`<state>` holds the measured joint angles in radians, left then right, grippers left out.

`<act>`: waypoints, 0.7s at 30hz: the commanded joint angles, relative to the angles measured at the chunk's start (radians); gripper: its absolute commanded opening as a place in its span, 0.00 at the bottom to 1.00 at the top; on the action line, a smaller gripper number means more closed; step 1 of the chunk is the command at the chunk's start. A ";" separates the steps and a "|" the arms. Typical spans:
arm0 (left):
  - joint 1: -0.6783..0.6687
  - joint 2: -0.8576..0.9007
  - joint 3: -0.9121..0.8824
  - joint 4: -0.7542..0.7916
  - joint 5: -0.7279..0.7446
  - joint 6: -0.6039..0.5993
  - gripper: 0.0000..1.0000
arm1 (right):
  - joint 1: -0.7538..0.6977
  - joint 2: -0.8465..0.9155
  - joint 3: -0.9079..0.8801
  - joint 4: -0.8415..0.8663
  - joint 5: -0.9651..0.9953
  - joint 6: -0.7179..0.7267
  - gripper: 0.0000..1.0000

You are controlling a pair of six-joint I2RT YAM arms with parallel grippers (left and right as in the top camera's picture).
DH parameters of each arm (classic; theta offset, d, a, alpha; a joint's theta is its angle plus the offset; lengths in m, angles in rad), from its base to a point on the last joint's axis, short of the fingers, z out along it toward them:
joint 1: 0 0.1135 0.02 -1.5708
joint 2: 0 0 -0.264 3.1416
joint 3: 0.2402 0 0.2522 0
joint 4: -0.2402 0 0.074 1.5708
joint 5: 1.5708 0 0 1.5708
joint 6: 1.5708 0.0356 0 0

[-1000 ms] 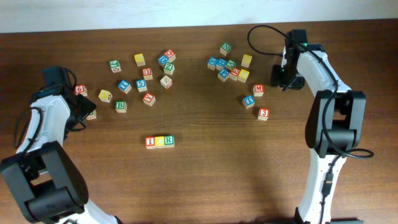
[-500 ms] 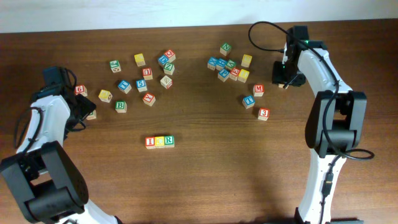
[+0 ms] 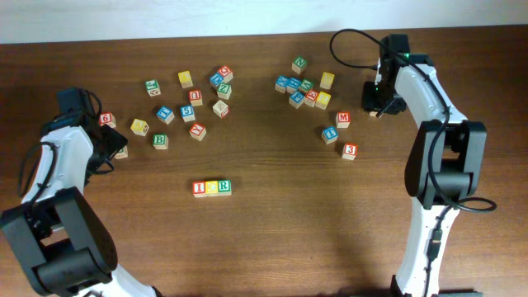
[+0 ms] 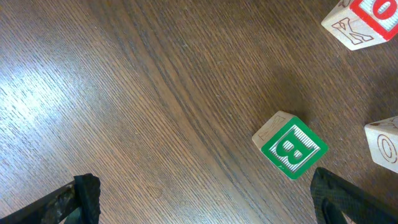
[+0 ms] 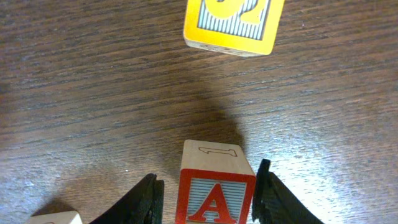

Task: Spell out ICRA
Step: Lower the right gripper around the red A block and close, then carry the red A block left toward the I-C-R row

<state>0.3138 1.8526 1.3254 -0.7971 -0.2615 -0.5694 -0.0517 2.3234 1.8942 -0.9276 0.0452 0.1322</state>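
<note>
A row of blocks I, C, R (image 3: 212,188) lies at the table's front middle. My right gripper (image 3: 377,110) is at the far right. In the right wrist view its fingers (image 5: 208,196) are open and straddle a red A block (image 5: 216,193) that stands on the table; the right finger is close to the block, and the left finger is apart from it. My left gripper (image 3: 114,150) is at the left edge. Its fingers (image 4: 205,202) are wide open and empty, with a green B block (image 4: 290,148) just ahead of the right finger.
A yellow block (image 5: 233,25) lies ahead of the A block. Loose letter blocks lie in two clusters, far left (image 3: 191,103) and far middle (image 3: 304,87). Blocks M (image 3: 343,120) and 3 (image 3: 350,151) lie near the right arm.
My right gripper has shifted slightly toward the far edge and right over the A block. The left arm and the I, C, R row have not moved.
</note>
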 commanded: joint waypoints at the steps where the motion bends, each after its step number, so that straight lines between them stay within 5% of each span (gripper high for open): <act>1: 0.002 -0.022 -0.004 -0.001 -0.004 -0.003 1.00 | -0.002 -0.042 0.021 -0.001 0.019 -0.001 0.35; 5: 0.002 -0.022 -0.004 -0.001 -0.004 -0.003 0.99 | -0.002 -0.042 0.021 -0.001 0.019 -0.001 0.20; 21: 0.002 -0.022 -0.004 -0.001 -0.004 -0.003 0.99 | 0.003 -0.211 0.025 -0.085 0.007 -0.001 0.15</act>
<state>0.3138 1.8526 1.3254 -0.7971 -0.2619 -0.5694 -0.0517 2.1933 1.8946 -0.9802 0.0517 0.1310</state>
